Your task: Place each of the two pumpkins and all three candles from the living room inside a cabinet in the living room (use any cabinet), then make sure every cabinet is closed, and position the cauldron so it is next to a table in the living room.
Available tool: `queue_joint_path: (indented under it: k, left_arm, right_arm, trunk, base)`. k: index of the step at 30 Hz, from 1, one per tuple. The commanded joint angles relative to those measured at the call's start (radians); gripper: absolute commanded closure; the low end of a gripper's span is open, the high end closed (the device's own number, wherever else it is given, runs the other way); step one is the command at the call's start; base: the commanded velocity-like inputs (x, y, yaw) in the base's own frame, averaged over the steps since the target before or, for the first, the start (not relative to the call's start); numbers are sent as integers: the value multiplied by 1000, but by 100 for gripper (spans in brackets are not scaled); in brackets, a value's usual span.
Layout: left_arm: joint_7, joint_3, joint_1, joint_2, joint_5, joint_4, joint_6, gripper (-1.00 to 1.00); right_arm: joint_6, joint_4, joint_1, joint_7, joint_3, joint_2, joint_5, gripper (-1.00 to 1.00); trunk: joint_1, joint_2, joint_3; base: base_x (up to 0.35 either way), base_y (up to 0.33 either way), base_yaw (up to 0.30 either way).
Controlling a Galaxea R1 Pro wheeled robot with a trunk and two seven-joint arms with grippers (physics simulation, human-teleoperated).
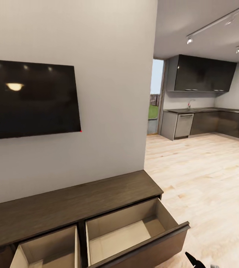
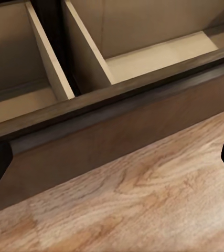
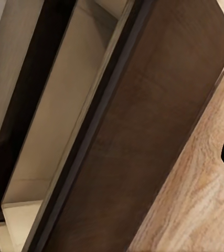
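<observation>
Cabinet: the long dark-brown wooden cabinet has two pale drawers pulled out, probably ready for receiving items.
Pincers: their state cannot be told.

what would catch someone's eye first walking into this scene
Probably the long dark-brown cabinet against the wall, with two drawers pulled open and showing pale beige interiors; the right drawer looks empty as far as the head view shows. Above it a big black TV hangs on the grey wall, reflecting a ceiling light. To the right, light wood floor runs back to a kitchen with glossy dark cupboards.
</observation>
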Motion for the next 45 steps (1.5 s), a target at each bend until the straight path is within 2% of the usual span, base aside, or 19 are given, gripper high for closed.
queue_joint_path:
  k: [1, 20, 45]
  left_arm:
    - [-4, 0, 0, 0, 3, -1, -2, -100]
    - [-4, 0, 0, 0, 3, 1, -2, -100]
    - [-4, 0, 0, 0, 3, 1, -2, -100]
  right_arm:
    - [1, 1, -1, 3, 2, -1, -8, -100]
    - [1, 2, 0, 3, 2, -1, -7, -100]
    - [0, 2, 0, 3, 2, 0, -7, -100]
  trunk:
    - [0, 0, -1]
    - [0, 0, -15]
    - [0, 0, -9]
  base:
    - [0, 0, -5]
    - [0, 0, -16]
    - [0, 0, -274]
